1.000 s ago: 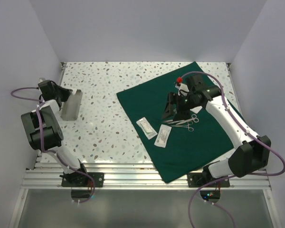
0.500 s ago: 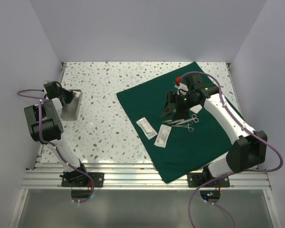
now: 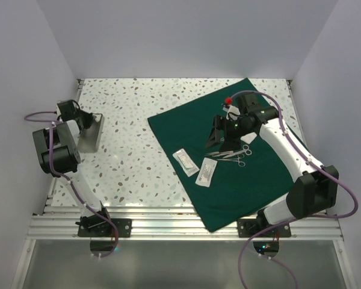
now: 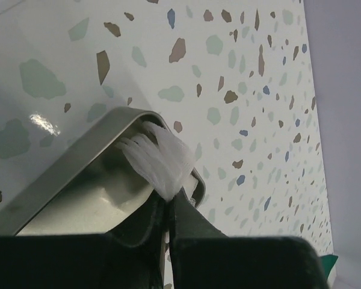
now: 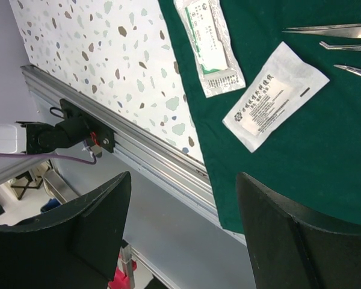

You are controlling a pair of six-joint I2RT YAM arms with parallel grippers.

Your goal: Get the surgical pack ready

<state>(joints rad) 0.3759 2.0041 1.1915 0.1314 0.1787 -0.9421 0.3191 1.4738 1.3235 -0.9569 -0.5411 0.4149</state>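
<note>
Top view: the steel tray (image 3: pixel 91 133) sits on the counter (image 3: pixel 138 120) at 9 o'clock from the green drape (image 3: pixel 259 174), well apart, with its long side running 12 to 6. The left arm (image 3: pixel 54 153) is right on it, so it's the nearer one by far. The right fingers (image 3: pixel 215 133) hover over the drape by the instruments (image 3: pixel 231 155).

Left wrist: the left fingers (image 4: pixel 195 232) are pinched together on white gauze (image 4: pixel 159 162) at the tray's corner.

Right wrist: fingers wide apart, nothing in them. The packets (image 5: pixel 271 102) lie toward 12 o'clock.

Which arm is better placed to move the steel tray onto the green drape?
Left: the left gripper is shut on white gauze at the tray rim; the open right gripper hangs over the drape.
</note>
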